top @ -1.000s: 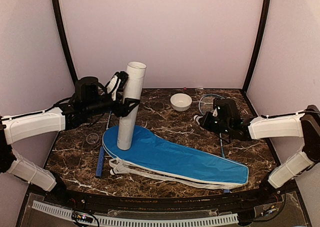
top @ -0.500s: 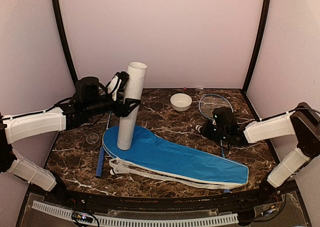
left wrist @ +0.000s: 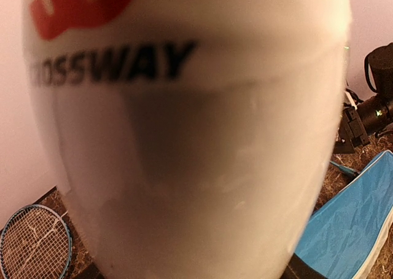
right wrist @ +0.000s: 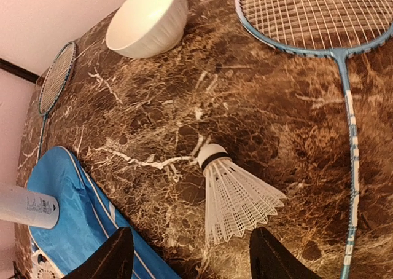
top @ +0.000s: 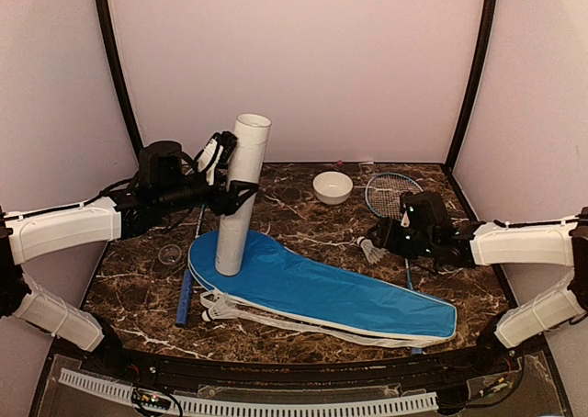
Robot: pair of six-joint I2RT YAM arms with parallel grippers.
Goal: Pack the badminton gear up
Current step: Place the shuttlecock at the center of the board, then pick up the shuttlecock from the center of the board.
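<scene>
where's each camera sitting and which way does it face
Top external: above and behind the arms, looking down on the table; both arms show, left gripper clamping the white tube.
Left wrist: faces the tube close up; own body barely visible.
Right wrist: looks down on the shuttlecock between its open fingers.
Shared: top and right wrist show the bowl.

On white tube (left wrist: 184, 180): black capital lettering (left wrist: 116, 61) across wall read "CROSSWAY", first letters blurred where wall curved away. Red mark (left wrist: 80, 2) above lettering was cut off by frame edge, not legible. Right wrist view: small dark print (right wrist: 34, 206) near tube end was too small to read.
</scene>
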